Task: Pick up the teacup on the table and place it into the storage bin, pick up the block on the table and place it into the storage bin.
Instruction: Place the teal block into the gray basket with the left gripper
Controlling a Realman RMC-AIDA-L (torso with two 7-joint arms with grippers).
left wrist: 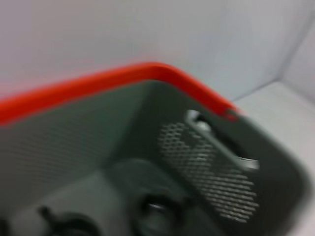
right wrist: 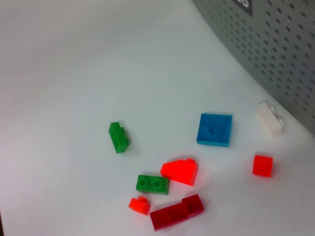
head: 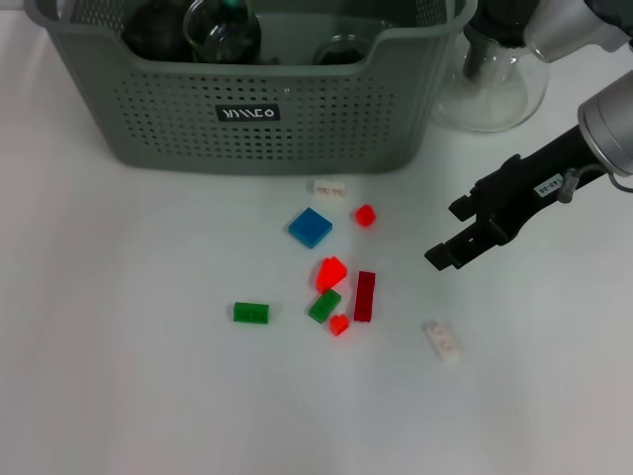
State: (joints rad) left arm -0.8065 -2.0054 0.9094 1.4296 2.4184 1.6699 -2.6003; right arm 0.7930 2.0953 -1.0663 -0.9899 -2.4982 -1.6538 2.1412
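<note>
Nearest the tabletop's (head: 119, 396) near edge lies a white block (head: 442, 339), with a green block (head: 250, 313) and a cluster of red ones, including a dark red bar (head: 364, 295), toward the middle. Beyond them the storage bin (head: 257, 119) stands at the far edge, dark glassware already inside it; no teacup shows on the tabletop, so the block step looks to be in hand. Above the blocks' right side hangs the right claw (head: 457, 237), jaws spread, holding nothing. Next it must descend over one block and close. Of the left claw I cannot tell; its camera looks into the bin.
</note>
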